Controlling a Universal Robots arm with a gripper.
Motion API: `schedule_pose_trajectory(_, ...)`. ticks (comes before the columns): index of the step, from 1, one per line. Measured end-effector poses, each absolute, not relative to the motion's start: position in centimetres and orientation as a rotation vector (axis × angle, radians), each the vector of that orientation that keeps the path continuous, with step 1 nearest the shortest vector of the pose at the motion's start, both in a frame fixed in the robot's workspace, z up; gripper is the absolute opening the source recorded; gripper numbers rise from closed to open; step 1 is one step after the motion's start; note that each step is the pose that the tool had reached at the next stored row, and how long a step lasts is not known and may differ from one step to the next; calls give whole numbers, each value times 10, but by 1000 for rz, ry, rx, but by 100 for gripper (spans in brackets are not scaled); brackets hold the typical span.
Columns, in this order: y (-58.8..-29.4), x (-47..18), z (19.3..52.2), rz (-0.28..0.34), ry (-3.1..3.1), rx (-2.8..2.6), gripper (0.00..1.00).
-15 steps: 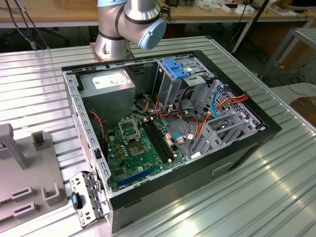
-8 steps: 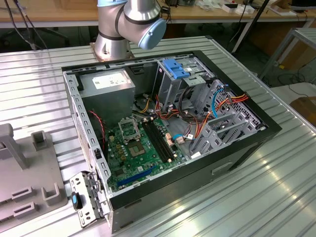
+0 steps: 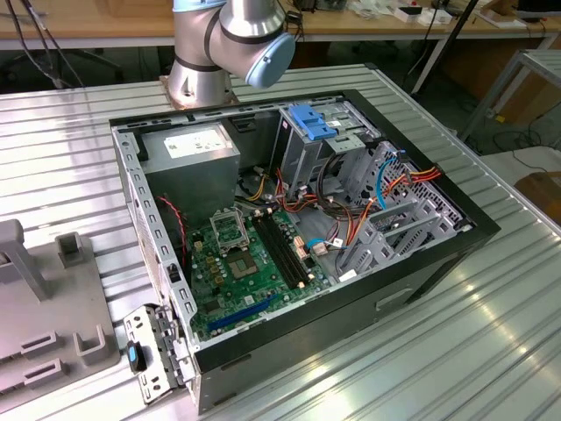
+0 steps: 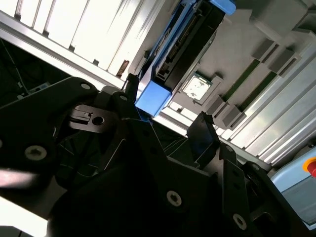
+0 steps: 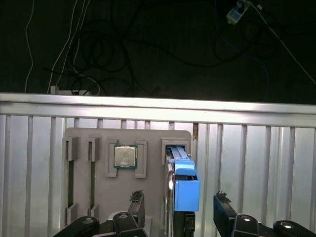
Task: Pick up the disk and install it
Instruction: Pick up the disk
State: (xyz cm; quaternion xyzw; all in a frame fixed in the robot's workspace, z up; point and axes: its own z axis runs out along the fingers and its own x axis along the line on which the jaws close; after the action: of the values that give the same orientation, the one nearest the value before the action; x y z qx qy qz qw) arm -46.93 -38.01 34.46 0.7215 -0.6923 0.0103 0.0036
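Splayed black end effector (image 5: pixel 180 196) straddles the flat, blue-railed disk (image 5: pixel 186 185) standing edgewise.

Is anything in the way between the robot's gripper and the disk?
No, nothing visible is in the way. In the first wrist view the disk stands on its edge in the grey holder, and the open gripper straddles it, one finger on each side, not touching.

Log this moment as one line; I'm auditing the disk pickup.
gripper: open, fingers either side of disk | disk: on edge in grey fixture | contact: none seen
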Motion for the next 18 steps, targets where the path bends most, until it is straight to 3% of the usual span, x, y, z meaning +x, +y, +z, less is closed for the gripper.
schedule_pose_trajectory(18, -380, -470, 329, 32, -2170, 2261, 66)
